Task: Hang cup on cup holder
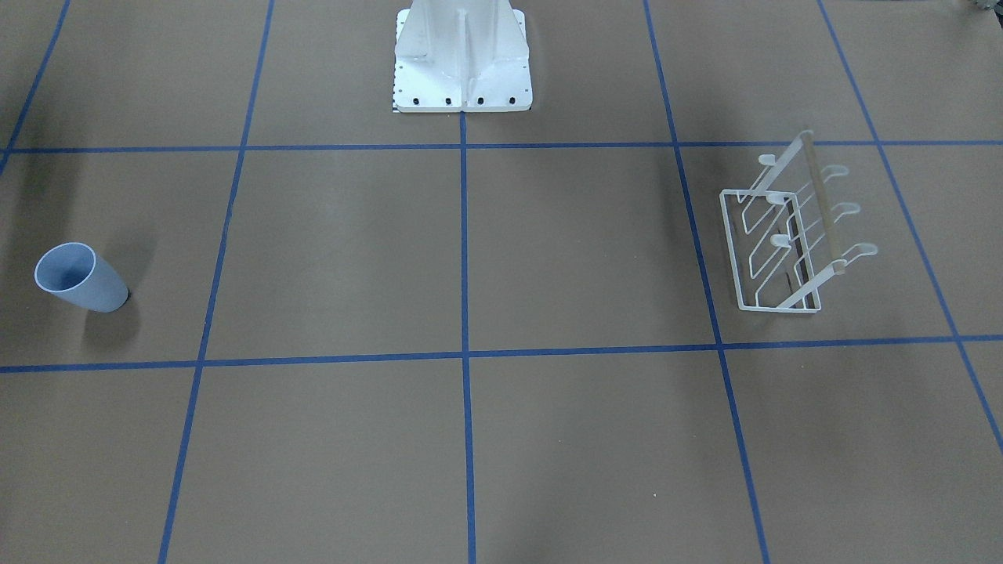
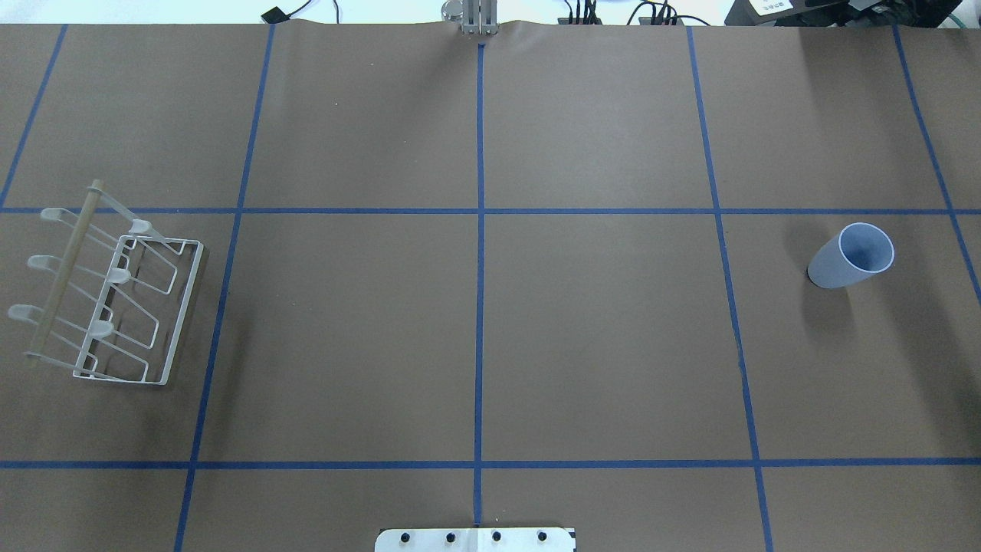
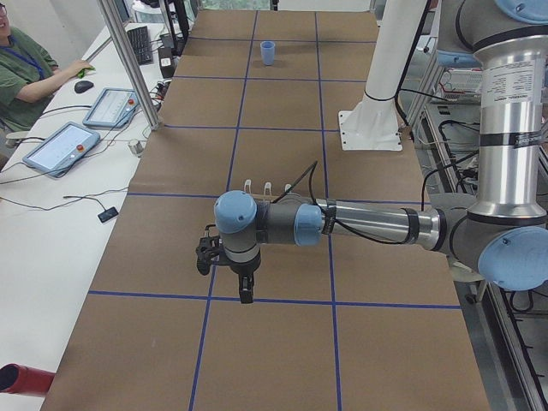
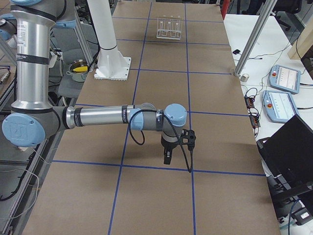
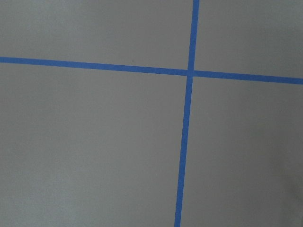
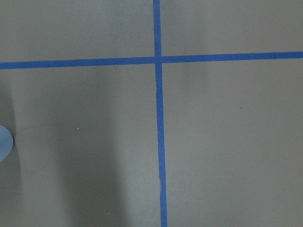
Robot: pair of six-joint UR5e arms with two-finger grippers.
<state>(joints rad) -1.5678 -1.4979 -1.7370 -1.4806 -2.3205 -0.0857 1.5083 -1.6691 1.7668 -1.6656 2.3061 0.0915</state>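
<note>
Pale blue cup [image 2: 851,257] stands upright, mouth up, near the right-end edge of the counter [image 2: 345,345]. The cup holder [image 2: 115,299] is near the left-end edge, well apart. The right tool [image 4: 167,159] hangs pointing down over the right end, so that arm is nearer the cup. The left tool [image 3: 246,293] hangs by the holder. Released or clenched: cannot tell for either.

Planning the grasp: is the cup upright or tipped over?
Upright, rim up. The cup stands on its narrow base in the left side view; the overhead view looks into its open mouth.
</note>
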